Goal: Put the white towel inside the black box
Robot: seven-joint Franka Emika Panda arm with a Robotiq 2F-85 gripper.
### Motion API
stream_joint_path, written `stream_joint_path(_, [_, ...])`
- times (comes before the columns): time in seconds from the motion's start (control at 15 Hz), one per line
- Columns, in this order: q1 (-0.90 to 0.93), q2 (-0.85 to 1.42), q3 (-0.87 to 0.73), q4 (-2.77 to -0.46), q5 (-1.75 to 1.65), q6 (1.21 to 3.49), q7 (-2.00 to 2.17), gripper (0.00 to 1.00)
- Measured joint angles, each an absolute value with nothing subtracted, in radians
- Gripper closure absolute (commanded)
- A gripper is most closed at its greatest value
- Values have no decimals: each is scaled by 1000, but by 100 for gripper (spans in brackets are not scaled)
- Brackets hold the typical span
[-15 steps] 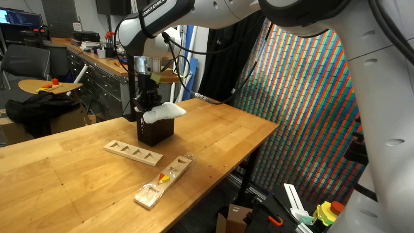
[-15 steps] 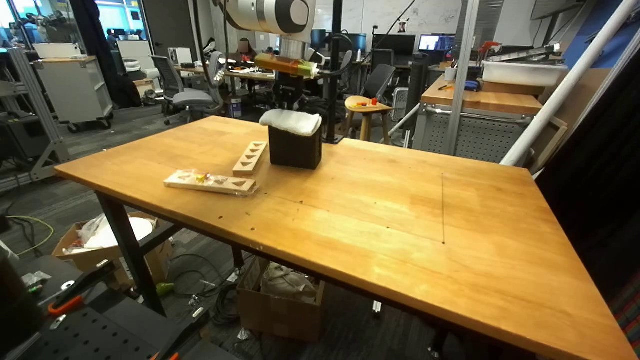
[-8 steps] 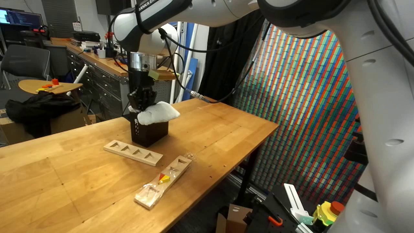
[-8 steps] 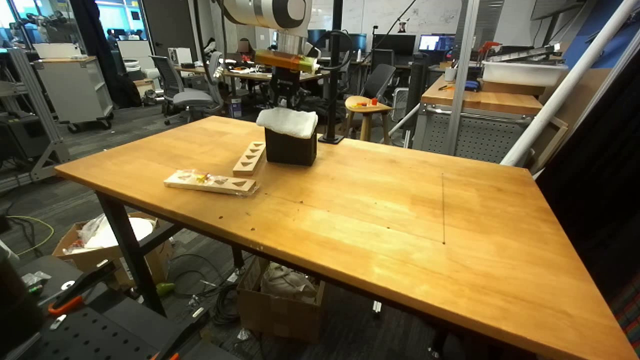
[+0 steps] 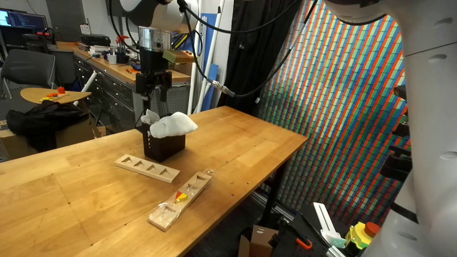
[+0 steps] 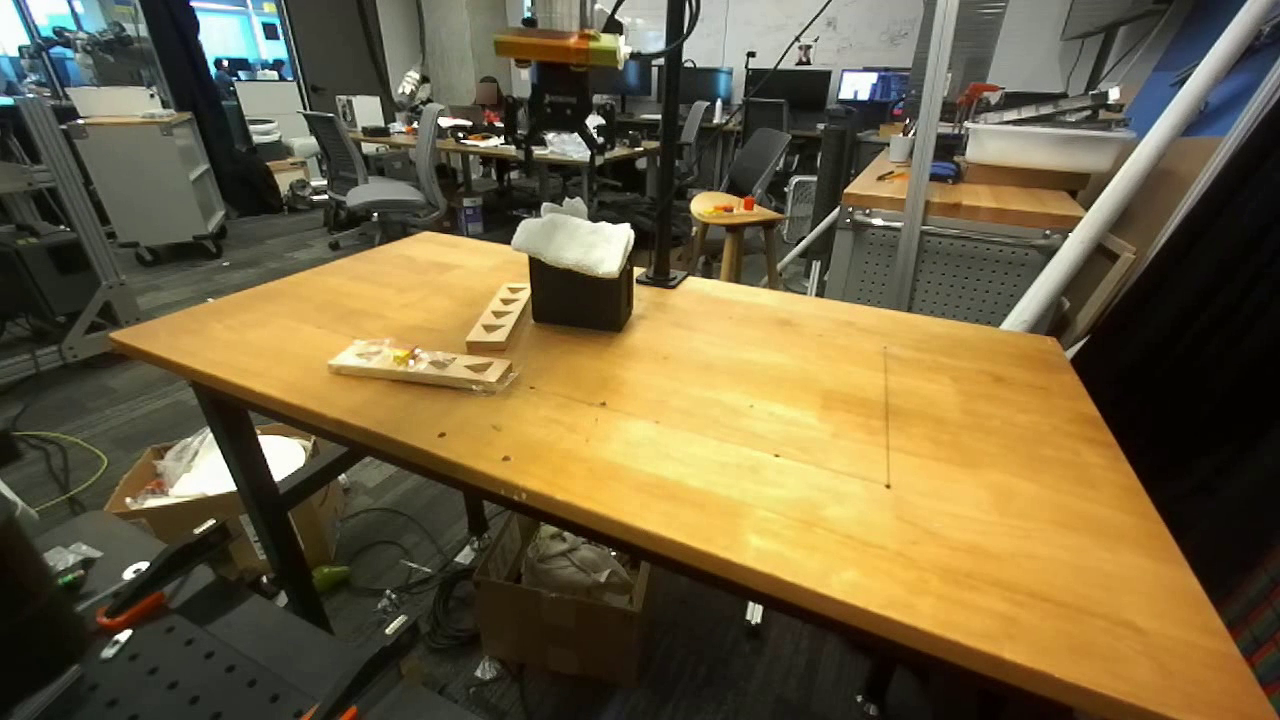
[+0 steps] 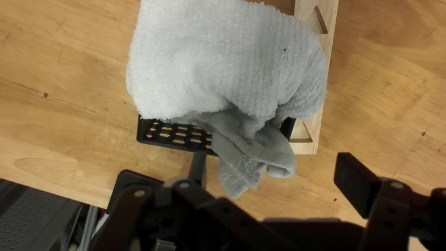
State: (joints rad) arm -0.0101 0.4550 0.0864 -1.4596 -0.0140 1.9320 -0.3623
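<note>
White towel [image 7: 223,62] is draped over the mouth of the black box [image 5: 165,147], middle apparently stuffed between the walls, with a thick fold overhanging one wall and a crumpled end poked up at the opposite side; the cloth is wider than the box, so it's likely propped on the rim, depth inside hidden. Gripper [image 5: 155,100] is held above, clear of the cloth, jaws spread wide, nothing gripped, presumably so the towel is released cleanly. Overhang likely has to be tucked in, box not shoved at the slotted wooden block [image 5: 147,169] near it on the table [image 6: 760,360].
</note>
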Motion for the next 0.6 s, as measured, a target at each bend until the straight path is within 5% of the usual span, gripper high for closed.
stream_joint_path(0.6, [-17,335,66,-1640,-22,1973,-362,0])
